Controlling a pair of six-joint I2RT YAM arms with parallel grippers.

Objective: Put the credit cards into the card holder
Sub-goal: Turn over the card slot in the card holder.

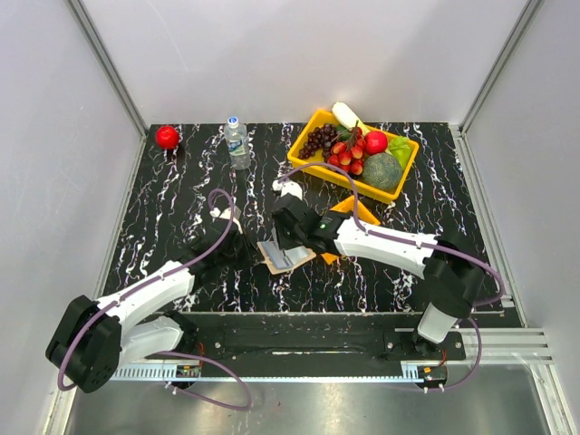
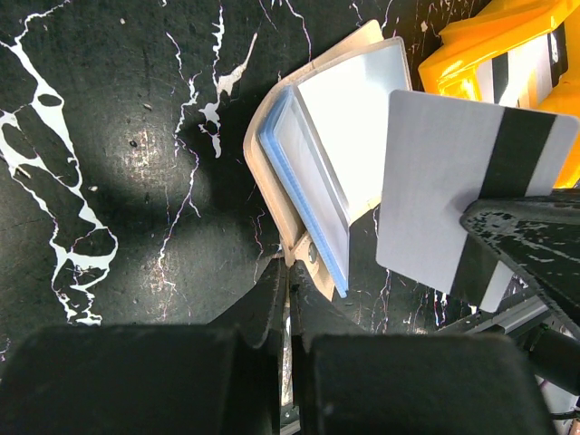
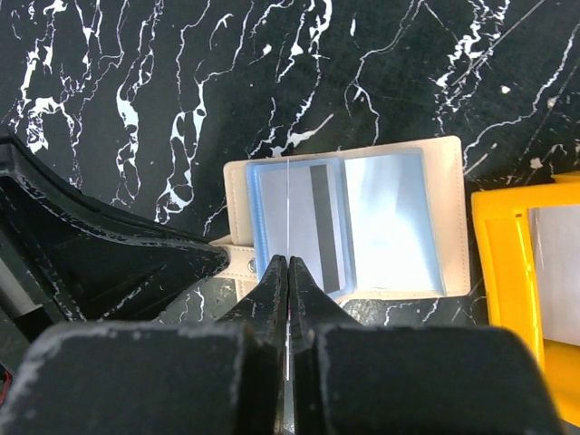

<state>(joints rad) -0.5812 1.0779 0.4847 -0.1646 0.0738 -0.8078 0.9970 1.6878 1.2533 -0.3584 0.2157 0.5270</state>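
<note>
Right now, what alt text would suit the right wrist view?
The right gripper pinches a thin white card, edge-on, over an open tan folding wallet with pale blue sleeves held above a black marbled table; an orange tray shows at the edge.

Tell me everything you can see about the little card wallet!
The card holder is a small, flat, beige wallet held open above the black marbled table, beside the orange tray. Inside are shiny, bluish, see-through sleeves. The left gripper pinches its little snap tab, and the right gripper holds a card just above it.
</note>
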